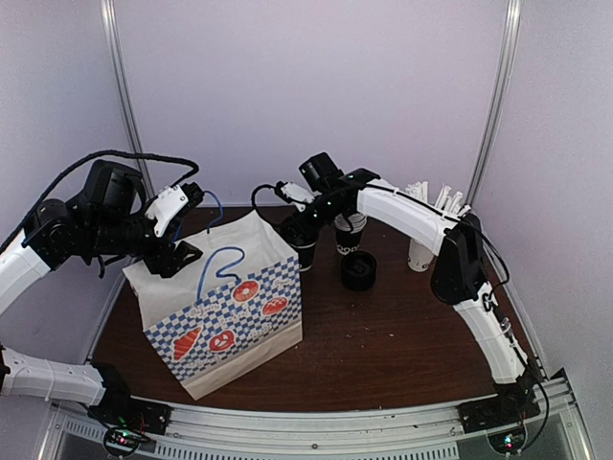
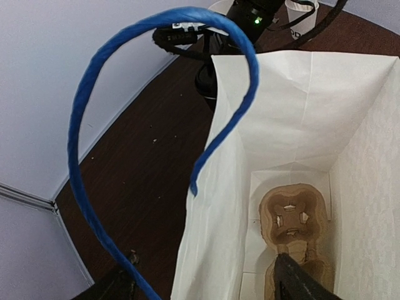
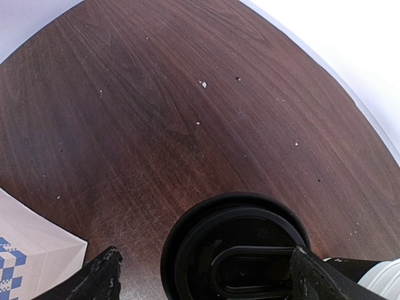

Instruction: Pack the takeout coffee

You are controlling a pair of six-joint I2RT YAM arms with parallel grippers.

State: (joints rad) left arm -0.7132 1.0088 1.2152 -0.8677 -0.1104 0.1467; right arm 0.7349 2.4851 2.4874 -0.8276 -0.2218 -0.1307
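The takeout coffee (image 3: pixel 234 250), a black cup seen from above by its black sip lid, stands on the brown table just behind the bag's right corner (image 1: pixel 306 254). My right gripper (image 3: pixel 209 281) hangs over it, open. One finger (image 3: pixel 100 278) stands clear to the lid's left and the other (image 3: pixel 319 281) is at its right rim. My left gripper (image 2: pixel 206 284) is open at the bag's (image 1: pixel 225 307) left top edge. One finger (image 2: pixel 115 284) is outside and the other (image 2: pixel 300 281) is inside, with the white wall (image 2: pixel 212 237) between them.
A brown cardboard cup carrier (image 2: pixel 294 219) lies on the bag's floor. The blue rope handle (image 2: pixel 78 137) arcs over the left wrist camera. Another black cup with white print (image 1: pixel 351 237), a short stack of black lids (image 1: pixel 358 271) and a white cup of straws (image 1: pixel 421 251) stand right of the coffee.
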